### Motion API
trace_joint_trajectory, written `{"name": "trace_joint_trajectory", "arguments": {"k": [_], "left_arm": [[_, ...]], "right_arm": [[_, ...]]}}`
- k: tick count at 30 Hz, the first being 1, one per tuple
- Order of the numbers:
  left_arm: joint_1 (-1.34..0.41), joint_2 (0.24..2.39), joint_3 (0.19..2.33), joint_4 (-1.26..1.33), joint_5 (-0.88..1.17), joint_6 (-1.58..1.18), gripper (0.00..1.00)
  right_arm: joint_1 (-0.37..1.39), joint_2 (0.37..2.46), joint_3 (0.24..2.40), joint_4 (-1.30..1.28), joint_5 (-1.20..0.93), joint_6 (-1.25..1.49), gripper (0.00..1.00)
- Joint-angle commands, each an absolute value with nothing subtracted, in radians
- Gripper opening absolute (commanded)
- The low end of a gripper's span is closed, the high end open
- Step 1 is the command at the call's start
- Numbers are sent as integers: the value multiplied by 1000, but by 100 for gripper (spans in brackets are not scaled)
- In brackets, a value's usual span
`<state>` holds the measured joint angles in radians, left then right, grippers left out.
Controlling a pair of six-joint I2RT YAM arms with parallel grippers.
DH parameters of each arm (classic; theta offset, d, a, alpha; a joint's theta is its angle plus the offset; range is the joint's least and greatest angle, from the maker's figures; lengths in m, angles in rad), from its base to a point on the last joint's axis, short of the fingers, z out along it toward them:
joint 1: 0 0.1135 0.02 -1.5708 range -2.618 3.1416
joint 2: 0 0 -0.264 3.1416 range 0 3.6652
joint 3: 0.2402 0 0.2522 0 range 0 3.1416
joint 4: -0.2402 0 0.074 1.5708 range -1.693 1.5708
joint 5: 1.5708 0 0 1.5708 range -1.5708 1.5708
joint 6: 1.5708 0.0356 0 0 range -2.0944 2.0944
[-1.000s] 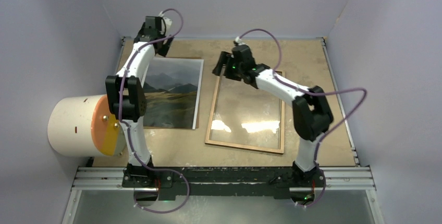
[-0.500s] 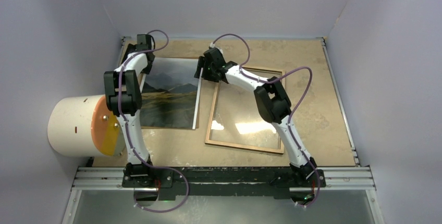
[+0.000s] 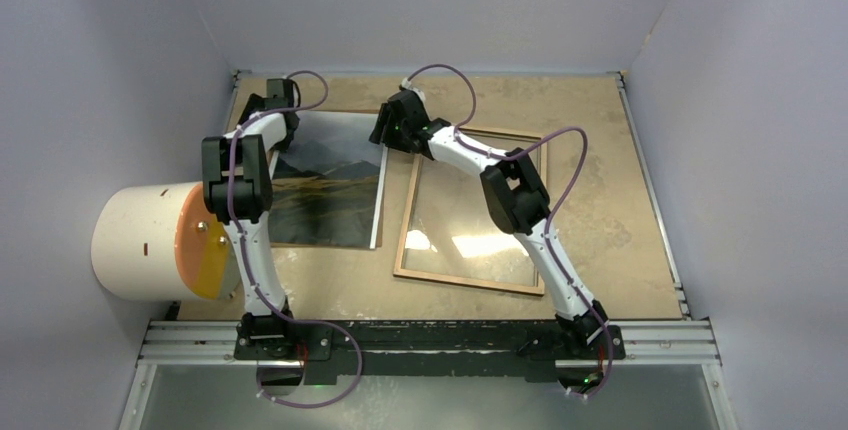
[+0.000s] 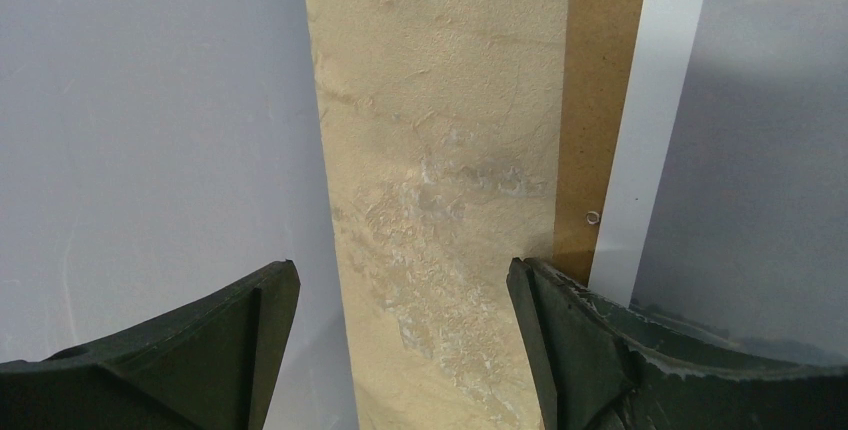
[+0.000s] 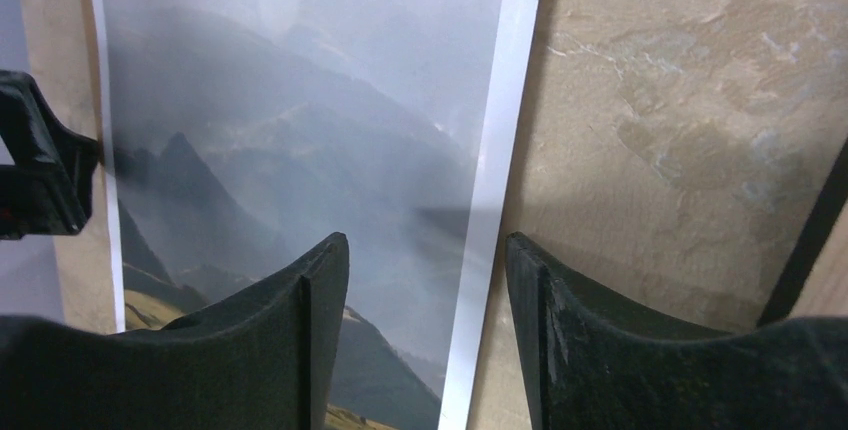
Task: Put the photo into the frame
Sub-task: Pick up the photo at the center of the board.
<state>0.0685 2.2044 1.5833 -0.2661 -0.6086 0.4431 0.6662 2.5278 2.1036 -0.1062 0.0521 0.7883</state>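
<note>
One photo (image 3: 335,165); one frame (image 3: 450,218) beside it — one white cylinder (image 3: 135,240).

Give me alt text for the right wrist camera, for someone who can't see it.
A photo of grey misty mountains lies on a tan table, its white edge running between the dark fingers of the open right gripper at the bottom. The frame shows as a black edge at far right.

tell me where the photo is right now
In the top view the photo lies flat on the left half of the table, just left of the frame, with the right gripper over its far right edge.
</note>
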Motion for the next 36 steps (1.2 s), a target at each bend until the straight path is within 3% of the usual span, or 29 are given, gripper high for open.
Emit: {"name": "trace_joint_trajectory", "arguments": {"k": [1, 8, 18, 36], "left_arm": [[57, 2209, 1510, -248, -553, 469, 83], [49, 2212, 1473, -212, -571, 489, 83], [37, 2209, 1449, -200, -570, 498, 84], [34, 2194, 1431, -194, -557, 507, 84]], "right_arm": [[663, 2543, 2108, -87, 35, 837, 58], [663, 2436, 1983, 46, 6, 884, 51], [663, 2339, 1887, 207, -50, 930, 48], [634, 2423, 1847, 365, -301, 1059, 49]]}}
